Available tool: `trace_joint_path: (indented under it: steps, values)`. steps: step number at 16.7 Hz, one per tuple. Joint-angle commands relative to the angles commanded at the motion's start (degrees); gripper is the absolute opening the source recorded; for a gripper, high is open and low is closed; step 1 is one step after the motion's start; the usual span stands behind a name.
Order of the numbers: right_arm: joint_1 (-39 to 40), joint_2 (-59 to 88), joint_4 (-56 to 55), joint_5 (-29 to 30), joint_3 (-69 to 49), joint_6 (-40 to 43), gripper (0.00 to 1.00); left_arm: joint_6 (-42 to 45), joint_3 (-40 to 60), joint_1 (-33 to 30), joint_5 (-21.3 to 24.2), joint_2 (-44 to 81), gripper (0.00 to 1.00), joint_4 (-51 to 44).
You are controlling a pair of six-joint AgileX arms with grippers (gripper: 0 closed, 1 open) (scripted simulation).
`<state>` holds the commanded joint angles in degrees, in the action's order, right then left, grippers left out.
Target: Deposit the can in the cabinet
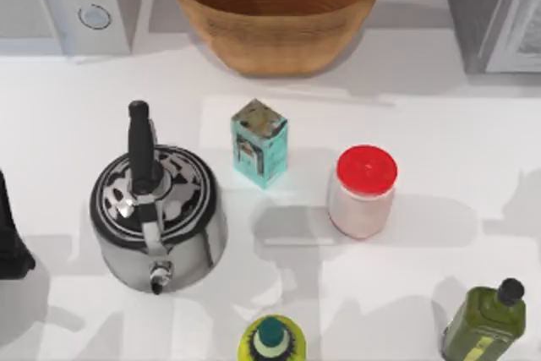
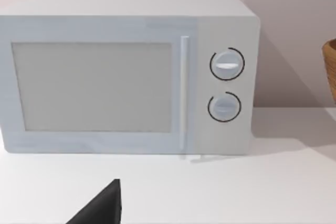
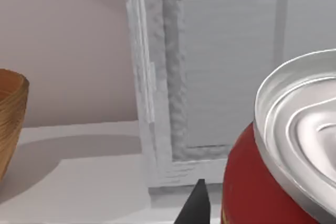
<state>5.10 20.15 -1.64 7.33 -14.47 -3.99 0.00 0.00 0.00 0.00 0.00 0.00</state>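
The small red cylindrical can with a silver metal top [image 3: 286, 156] is sitting right up against the right wrist camera, with one dark fingertip [image 3: 197, 205] of the right gripper showing just beside it. Whether that gripper is clamped on the can cannot be told. Just beyond the can is standing the large dark grey cabinet with its lighter grey framed panel door [image 3: 210, 66], at the far right corner of the white table [image 1: 439, 124].

The left arm is waiting at the left edge of the table [image 1: 10, 234], facing the white microwave with two round knobs [image 2: 131, 72]; its finger spread cannot be told either.

No writing is readable anywhere. The teal carton [image 1: 259, 143] in the middle of the table is bearing a printed panel too small to make out.

The woven brown basket [image 1: 275, 6] at the far middle is showing a bare inside. Near it are standing a polished steel kettle with a black handle [image 1: 156, 209], a whitish jar with a red lid [image 1: 363, 192], an olive-green bottle with a black cap [image 1: 486, 323] and a yellow bottle with a teal cap [image 1: 272, 340].
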Motion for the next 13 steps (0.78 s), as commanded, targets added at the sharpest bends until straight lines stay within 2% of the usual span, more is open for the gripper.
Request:
trace_joint_path:
  steps: [6, 13]
  values:
    - [-4.72, -18.79, 1.51, -6.67, 13.28, 3.64, 0.0, 0.0, 0.0, 0.0, 0.0, 0.0, 1.0, 0.0]
    - [-4.92, -19.85, 1.61, -7.24, 14.35, 3.84, 0.0, 0.0, 0.0, 0.0, 0.0, 0.0, 1.0, 0.0]
